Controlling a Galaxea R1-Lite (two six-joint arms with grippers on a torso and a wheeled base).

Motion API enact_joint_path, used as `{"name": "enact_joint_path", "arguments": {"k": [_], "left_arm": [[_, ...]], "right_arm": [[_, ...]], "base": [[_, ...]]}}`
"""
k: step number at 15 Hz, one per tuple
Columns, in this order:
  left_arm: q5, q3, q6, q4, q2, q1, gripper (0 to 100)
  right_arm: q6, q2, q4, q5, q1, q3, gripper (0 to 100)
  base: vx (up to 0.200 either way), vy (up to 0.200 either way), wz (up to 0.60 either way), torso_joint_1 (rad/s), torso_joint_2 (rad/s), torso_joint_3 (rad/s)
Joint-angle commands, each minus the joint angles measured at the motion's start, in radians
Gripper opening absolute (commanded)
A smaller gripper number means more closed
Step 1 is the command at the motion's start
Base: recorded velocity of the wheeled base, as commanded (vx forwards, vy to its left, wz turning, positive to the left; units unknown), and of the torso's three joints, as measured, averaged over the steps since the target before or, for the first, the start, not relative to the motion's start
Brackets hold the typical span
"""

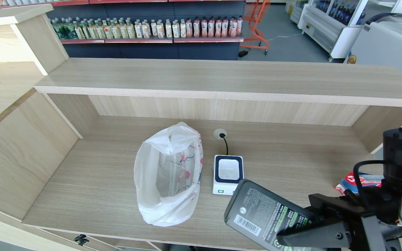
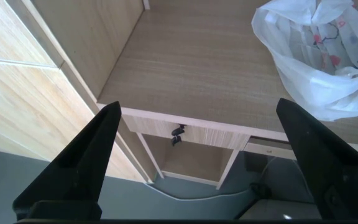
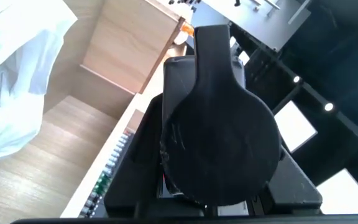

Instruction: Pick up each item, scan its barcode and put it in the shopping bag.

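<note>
Dark bottle (image 1: 263, 212), red packet (image 1: 352, 181), shopping bag (image 1: 145, 174), scanner (image 1: 228, 170): one each.

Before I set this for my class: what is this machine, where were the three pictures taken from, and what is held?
It is a two-armed robot at a shop checkout. The wide picture comes from a camera on its head; the other two from cameras on its wrists. On the counter sit an open white shopping bag, a barcode scanner beside it, and a red-and-blue packet by the right arm. That arm's jaws are shut on a dark bottle, barcode showing. The left arm's jaws stand open near the counter's front edge.
</note>
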State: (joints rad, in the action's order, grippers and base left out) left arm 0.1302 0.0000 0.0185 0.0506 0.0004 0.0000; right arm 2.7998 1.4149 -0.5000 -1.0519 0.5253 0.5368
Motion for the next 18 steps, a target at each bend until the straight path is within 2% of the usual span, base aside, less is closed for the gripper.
{"name": "enact_joint_path", "arguments": {"k": [1, 8, 9, 10, 11, 12, 13, 15, 16, 17, 18], "left_arm": [[0.002, 0.000, 0.000, 0.000, 0.000, 0.000, 100], [0.000, 0.000, 0.000, 0.000, 0.000, 0.000, 100], [0.000, 0.000, 0.000, 0.000, 0.001, 0.000, 100], [0.000, 0.000, 0.000, 0.000, 0.001, 0.000, 100], [0.000, 0.000, 0.000, 0.000, 0.000, 0.000, 100], [0.000, 0.000, 0.000, 0.000, 0.000, 0.000, 100], [0.000, 0.000, 0.000, 0.000, 0.000, 0.000, 100], [0.000, 0.000, 0.000, 0.000, 0.000, 0.000, 100], [0.000, 0.000, 0.000, 0.000, 0.000, 0.000, 100], [0.000, 0.000, 0.000, 0.000, 0.001, 0.000, 100], [0.000, 0.000, 0.000, 0.000, 0.000, 0.000, 100]], "right_arm": [[0.080, -0.004, 0.000, 0.000, 0.001, -0.001, 0], [0.080, -0.024, 0.001, 0.023, -0.007, -0.012, 0], [0.021, -0.034, 0.006, 0.023, -0.007, -0.003, 0], [-0.062, -0.044, 0.003, 0.023, -0.008, 0.000, 0], [-0.373, -0.097, 0.005, 0.024, -0.051, -0.003, 0], [-0.608, -0.140, 0.009, 0.061, -0.113, -0.035, 0], [-0.801, -0.192, 0.009, 0.142, -0.145, -0.084, 0], [-0.905, -0.229, 0.008, 0.194, -0.185, -0.087, 0], [-0.913, -0.234, -0.006, 0.194, -0.206, -0.081, 0], [-0.907, -0.267, -0.048, 0.182, -0.269, -0.075, 0], [-0.936, -0.284, -0.025, 0.145, -0.303, -0.101, 0]], "base": [[0.000, 0.000, 0.00, 0.000, 0.00, 0.000], [0.000, 0.000, 0.00, 0.000, 0.00, 0.000], [0.000, 0.000, 0.00, 0.000, 0.00, 0.000], [0.000, 0.000, 0.00, 0.000, 0.00, 0.000], [0.000, 0.000, 0.00, 0.000, 0.00, 0.000], [0.000, 0.000, 0.00, 0.000, 0.00, 0.000], [0.000, 0.000, 0.00, 0.000, 0.00, 0.000], [0.000, 0.000, 0.00, 0.000, 0.00, 0.000], [0.000, 0.000, 0.00, 0.000, 0.00, 0.000], [0.000, 0.000, 0.00, 0.000, 0.00, 0.000], [0.000, 0.000, 0.00, 0.000, 0.00, 0.000]]}}
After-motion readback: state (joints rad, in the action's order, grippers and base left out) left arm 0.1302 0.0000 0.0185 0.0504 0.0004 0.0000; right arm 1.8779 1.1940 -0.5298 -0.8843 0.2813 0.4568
